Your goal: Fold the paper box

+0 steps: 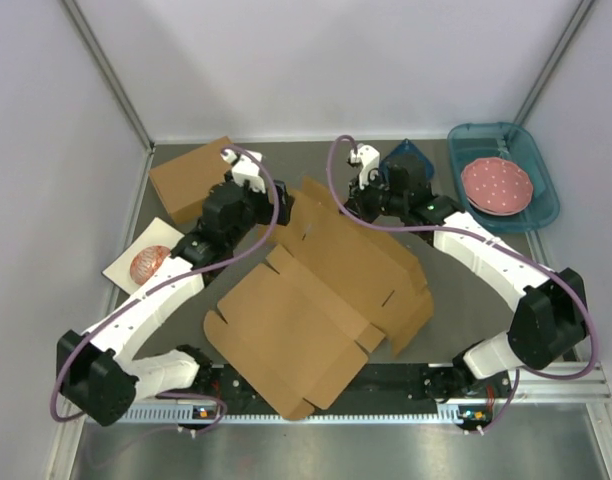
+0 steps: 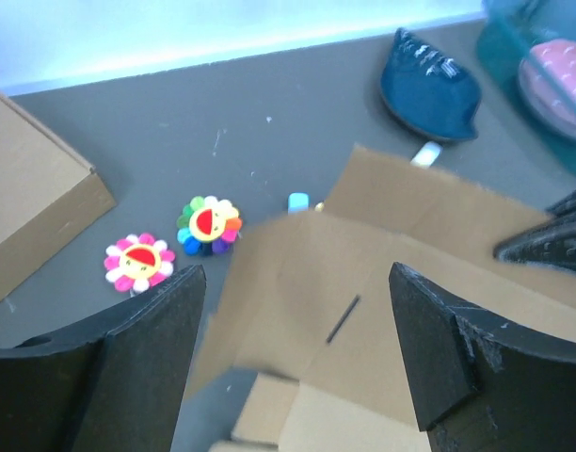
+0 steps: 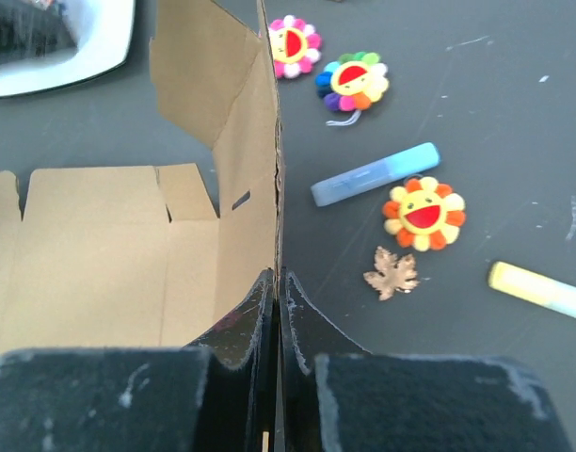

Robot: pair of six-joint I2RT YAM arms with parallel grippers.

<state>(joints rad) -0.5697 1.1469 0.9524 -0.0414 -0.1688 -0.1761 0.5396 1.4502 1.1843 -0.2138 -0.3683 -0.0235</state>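
The paper box (image 1: 316, 300) is likely light and easily creased; grip panel edges. The right gripper (image 3: 279, 280) pinches its upright panel (image 3: 246, 169); the left gripper (image 2: 296, 282) stands open above it.

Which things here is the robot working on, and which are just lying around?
In the job: paper box, right gripper pinching its wall, open left gripper.
Lying about: flower toys, blue stick, leaf, deeper cardboard box, blue dish, teal tray, pink plate.
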